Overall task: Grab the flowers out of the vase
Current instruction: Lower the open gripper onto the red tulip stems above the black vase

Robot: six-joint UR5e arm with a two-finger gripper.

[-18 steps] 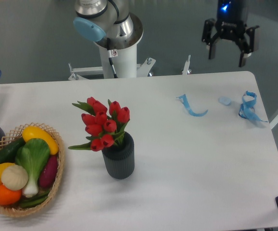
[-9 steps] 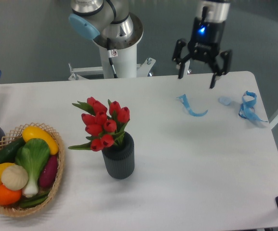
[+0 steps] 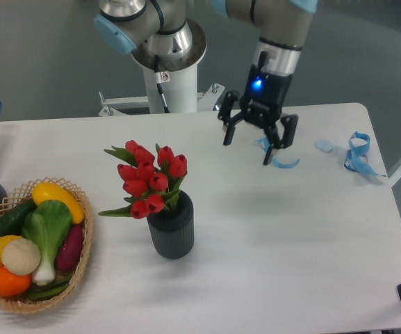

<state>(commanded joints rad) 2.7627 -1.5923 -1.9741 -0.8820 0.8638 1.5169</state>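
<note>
A wicker basket [image 3: 75,268] of vegetables sits left of the vase [image 3: 172,226], which holds the flowers [image 3: 148,179] upright at mid-table; up and to the vase's right, the gripper [image 3: 247,146] hangs wide open, empty.

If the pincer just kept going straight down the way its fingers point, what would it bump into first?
Probably the white table, near the blue ribbon. The open pincer points downward there, well right of the flowers. Its height is hard to judge from one view.

A wicker basket [image 3: 82,268] of vegetables [image 3: 47,229] sits left on the white table [image 3: 290,236], blue ribbons [image 3: 358,154] far right.
</note>
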